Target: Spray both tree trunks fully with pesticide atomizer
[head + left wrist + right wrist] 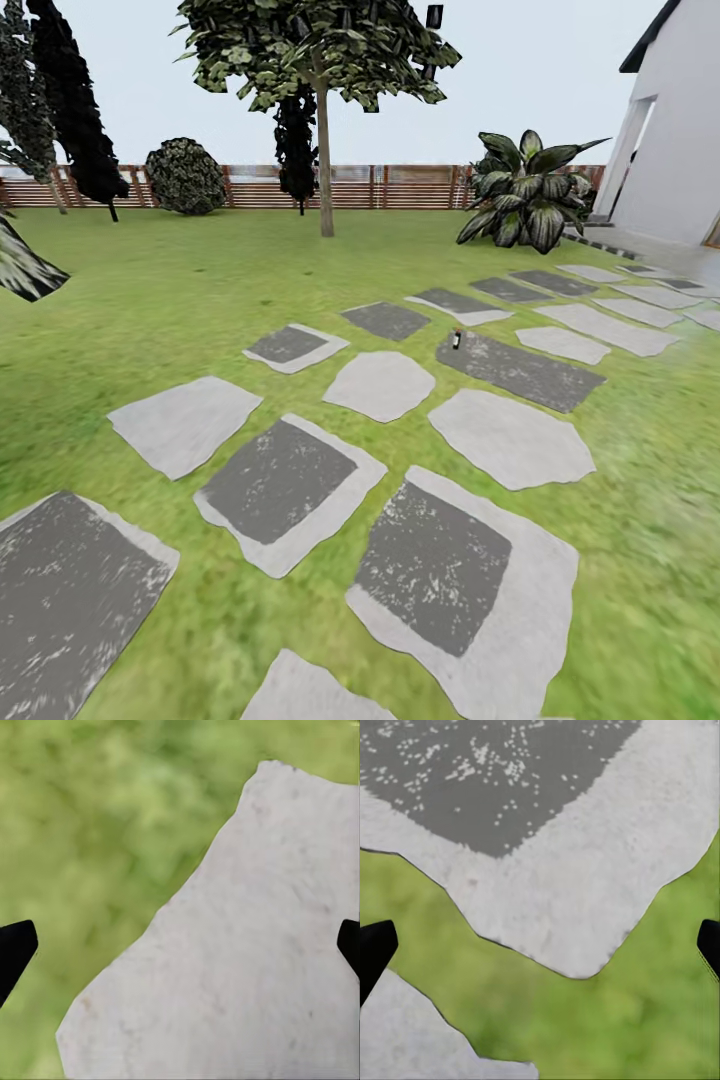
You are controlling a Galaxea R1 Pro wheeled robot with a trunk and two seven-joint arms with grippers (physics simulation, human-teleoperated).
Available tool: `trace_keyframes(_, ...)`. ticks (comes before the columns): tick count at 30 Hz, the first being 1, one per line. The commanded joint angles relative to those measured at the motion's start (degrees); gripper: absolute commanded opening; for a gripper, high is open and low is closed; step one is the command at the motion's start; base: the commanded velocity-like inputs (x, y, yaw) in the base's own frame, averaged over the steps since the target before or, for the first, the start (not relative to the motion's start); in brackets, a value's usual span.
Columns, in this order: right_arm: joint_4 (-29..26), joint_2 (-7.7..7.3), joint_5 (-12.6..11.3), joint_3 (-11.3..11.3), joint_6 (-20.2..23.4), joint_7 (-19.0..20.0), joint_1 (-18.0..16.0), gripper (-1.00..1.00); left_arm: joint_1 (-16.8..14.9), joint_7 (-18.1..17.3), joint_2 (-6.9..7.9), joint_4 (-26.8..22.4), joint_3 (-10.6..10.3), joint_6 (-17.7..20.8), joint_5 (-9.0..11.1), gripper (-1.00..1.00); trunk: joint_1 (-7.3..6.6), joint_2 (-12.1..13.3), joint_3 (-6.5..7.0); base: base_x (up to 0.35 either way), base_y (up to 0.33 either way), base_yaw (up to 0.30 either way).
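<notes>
Right of the frame's middle, the tiny atomizer [457, 339] stood on paving; both end effectors [180, 945] [540, 945] were wide and empty, and a clumsy grab could tip it

grass lawn [180, 290], stone paving [380, 385], small bottle [457, 339]

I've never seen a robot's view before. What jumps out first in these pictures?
A path of pale and dark grey stone paving slabs runs across the green grass lawn toward the white house at far right. A tall tree with a straight grey-brown trunk stands before the brown slat fence. A tiny dark bottle stands on one slab.
</notes>
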Motion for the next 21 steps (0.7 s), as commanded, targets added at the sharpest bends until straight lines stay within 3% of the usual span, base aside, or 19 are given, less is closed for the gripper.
trace_keyframes(1, 0.0, 0.0, 0.0, 0.0, 0.0, 0.0, 0.0, 1.0, 0.0, 0.0, 0.0, 0.0, 0.0, 0.0, 0.0, 1.0, 0.0, 0.0, 0.0, 0.339, 0.0, 0.0)
trace_keyframes(21, 0.0, 0.0, 0.1, 0.0, 0.0, 0.0, 0.0, 1.0, 0.0, 0.0, 0.0, 0.0, 0.0, 0.0, 0.0, 1.0, 0.0, 0.0, 0.0, 0.339, 0.0, 0.0)
